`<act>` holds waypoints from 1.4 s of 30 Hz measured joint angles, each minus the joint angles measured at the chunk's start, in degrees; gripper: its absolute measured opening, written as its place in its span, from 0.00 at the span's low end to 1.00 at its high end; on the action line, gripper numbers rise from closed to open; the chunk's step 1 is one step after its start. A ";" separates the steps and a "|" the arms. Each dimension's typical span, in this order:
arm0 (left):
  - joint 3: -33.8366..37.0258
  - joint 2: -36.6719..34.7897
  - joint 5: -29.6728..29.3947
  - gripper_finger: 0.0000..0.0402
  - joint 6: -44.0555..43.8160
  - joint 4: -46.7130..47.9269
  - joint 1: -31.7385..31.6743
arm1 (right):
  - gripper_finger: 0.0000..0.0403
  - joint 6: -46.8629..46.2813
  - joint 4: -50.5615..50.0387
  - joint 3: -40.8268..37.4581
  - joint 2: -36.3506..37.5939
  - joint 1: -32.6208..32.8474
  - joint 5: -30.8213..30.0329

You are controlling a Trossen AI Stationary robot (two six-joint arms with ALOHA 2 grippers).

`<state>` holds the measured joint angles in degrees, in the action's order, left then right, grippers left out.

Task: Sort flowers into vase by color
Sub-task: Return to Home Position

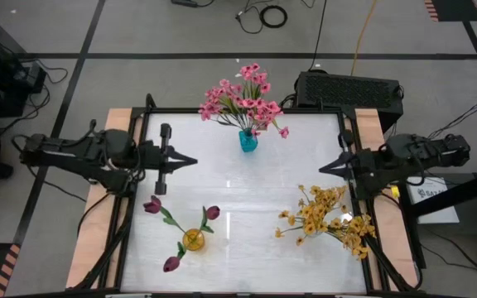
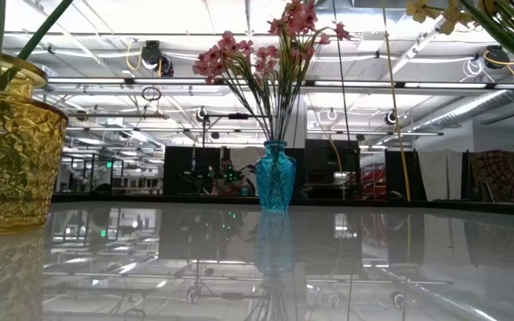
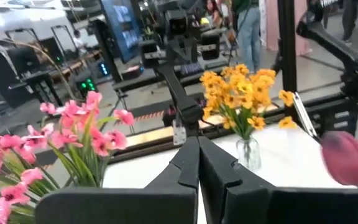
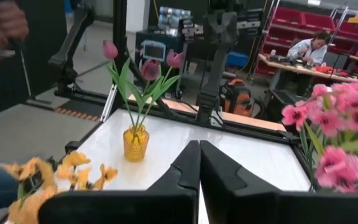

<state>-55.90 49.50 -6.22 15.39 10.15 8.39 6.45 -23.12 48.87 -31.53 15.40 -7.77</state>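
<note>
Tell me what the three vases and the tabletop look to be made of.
Yellow vase: amber, translucent, diamond-faceted; likely pressed glass, possibly plastic.
Blue vase: teal, translucent, glossy, with ribbed facets; glass by the look.
Clear vase: colourless, see-through; glass or clear plastic.
Tabletop: white, hard, high gloss, mirroring the ceiling lights; perhaps laminate or acrylic.

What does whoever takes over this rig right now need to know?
Left tool: shut, empty, near the left edge of the table. Right tool: shut, empty, near the right edge.
Pink blossom sprays stand in the blue glass vase, high view's top centre.
Yellow blossom sprays stand in the clear glass vase, bottom right.
Three dark red tulips stand in the yellow glass vase, bottom left.
Done: each colour has its own vase.
Left: probably nothing but parking the arms.
</note>
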 joint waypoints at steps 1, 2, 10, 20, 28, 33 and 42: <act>1.03 -0.07 0.96 0.01 -0.07 -1.46 -0.99 | 0.00 -0.28 0.17 -1.16 1.53 0.00 0.00; 2.24 -0.10 2.00 0.01 -0.07 -3.03 -1.95 | 0.00 -0.48 0.21 -2.31 3.23 0.00 -0.03; 11.16 -0.70 7.73 0.00 -1.92 -9.93 -8.29 | 0.00 -2.30 -0.09 -9.44 14.41 0.00 -0.02; 18.51 -6.81 11.09 0.00 -4.60 -12.94 -10.67 | 0.00 -4.23 -0.58 -15.51 21.95 0.00 -0.82; 28.73 -13.16 12.22 0.00 -8.02 -16.53 -10.63 | 0.00 -5.63 -0.79 -19.47 23.86 0.00 -2.70; 34.92 -17.52 12.12 0.00 -9.40 -20.43 -10.63 | 0.00 -7.33 0.60 -21.90 25.41 0.02 -2.78; 41.80 -22.76 11.90 0.00 -10.80 -24.23 -10.63 | 0.00 -8.81 7.54 -27.46 26.08 0.02 -4.82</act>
<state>-14.10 26.75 5.68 4.60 -14.08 -2.24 -2.36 -15.58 21.40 -5.45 15.42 -12.59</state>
